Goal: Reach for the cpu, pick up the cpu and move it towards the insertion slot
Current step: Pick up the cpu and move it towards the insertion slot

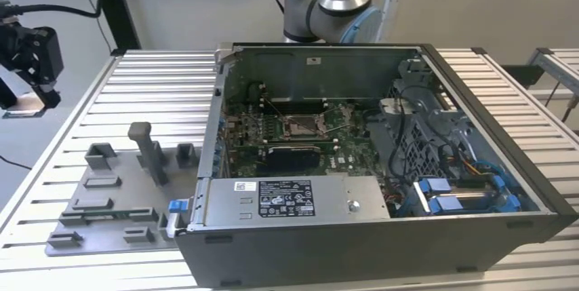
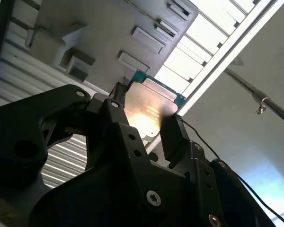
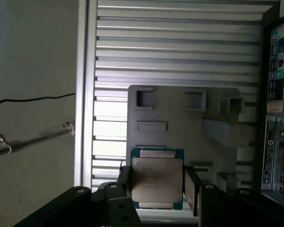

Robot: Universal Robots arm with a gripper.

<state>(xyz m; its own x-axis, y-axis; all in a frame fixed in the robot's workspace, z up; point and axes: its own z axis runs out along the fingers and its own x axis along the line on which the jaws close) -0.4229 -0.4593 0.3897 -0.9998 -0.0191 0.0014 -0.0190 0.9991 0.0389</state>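
Cpu was clamped by opposite edges in claw, probably sparing underside contacts; socket lay well apart inside case.

Surface: pale metal, ribbed with parallel slats. Two items rest directly on it. A grey tray with raised blocks sits toward the exterior view's left. An open computer case stands just beside the tray.
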